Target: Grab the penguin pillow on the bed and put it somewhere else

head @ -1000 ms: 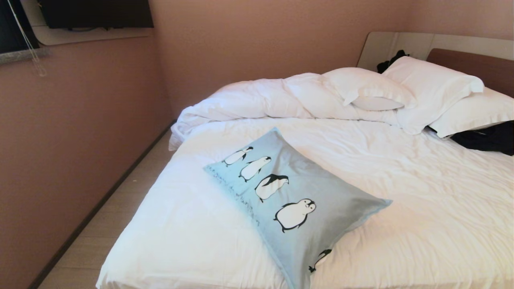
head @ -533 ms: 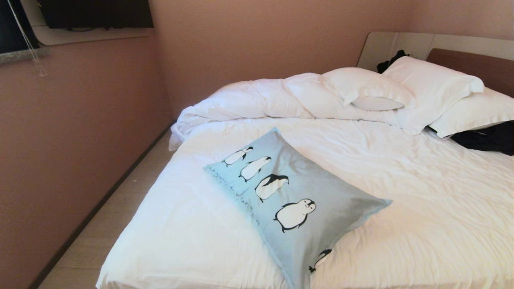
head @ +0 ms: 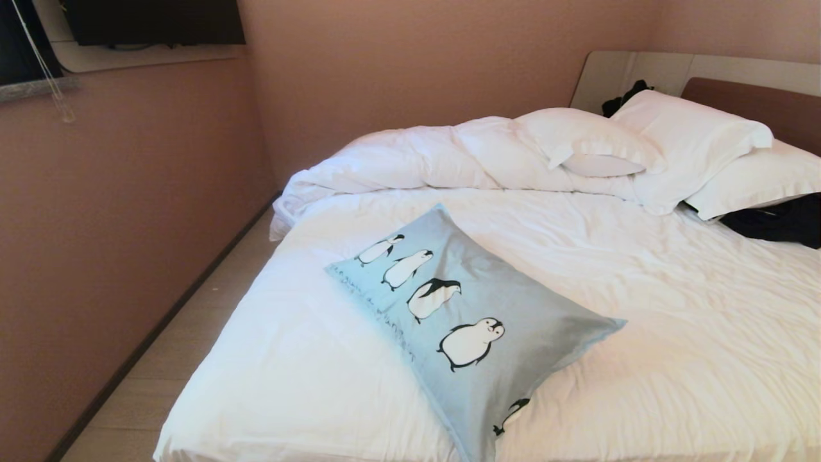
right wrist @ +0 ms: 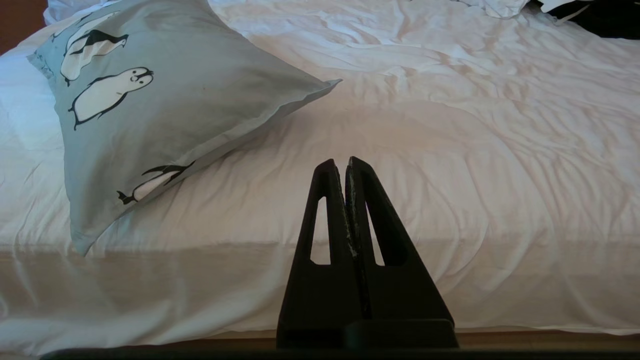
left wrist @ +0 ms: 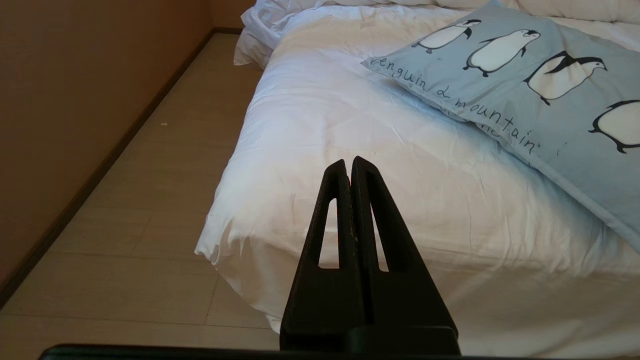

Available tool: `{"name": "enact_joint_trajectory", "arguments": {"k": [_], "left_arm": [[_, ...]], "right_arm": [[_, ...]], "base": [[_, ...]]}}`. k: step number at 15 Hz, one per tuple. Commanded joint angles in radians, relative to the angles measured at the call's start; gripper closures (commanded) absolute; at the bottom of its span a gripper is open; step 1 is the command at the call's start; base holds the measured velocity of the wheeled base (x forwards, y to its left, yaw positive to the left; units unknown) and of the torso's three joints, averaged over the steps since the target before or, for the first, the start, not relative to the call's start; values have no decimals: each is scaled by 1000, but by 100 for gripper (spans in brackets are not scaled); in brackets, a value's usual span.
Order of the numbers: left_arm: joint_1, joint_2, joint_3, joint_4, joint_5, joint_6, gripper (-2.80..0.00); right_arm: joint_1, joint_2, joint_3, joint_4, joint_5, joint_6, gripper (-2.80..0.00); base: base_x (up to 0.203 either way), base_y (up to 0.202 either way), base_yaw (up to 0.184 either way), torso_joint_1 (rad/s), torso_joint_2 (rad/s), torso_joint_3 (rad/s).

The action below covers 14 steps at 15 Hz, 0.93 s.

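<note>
No change noted between earlier head views and now; nothing moved on bed.

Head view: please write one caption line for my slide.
Penguin pillow lies untouched near the foot of the bed.

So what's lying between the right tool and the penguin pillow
Only bare wrinkled white sheet of the bed lies between the shut right tool and the penguin pillow, as the right wrist view shows.

Thin dark handwritten script reading "penguin & mountain" runs along the lower-left edge of the penguin pillow.
</note>
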Motion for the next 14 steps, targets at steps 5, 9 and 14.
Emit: {"name": "enact_joint_trajectory", "arguments": {"k": [5,9,14], "left_arm": [[0,0,3,0,0,-1,0],[0,0,3,0,0,-1,0],[0,0,3,0,0,-1,0]], "right_arm": [[0,0,0,0,0,-1,0],[0,0,0,0,2,-1,0],[0,1,0,0,-1,0,0]], "base": [[0,0,0,0,0,0],[0,0,0,0,0,0],[0,0,0,0,0,0]]}}
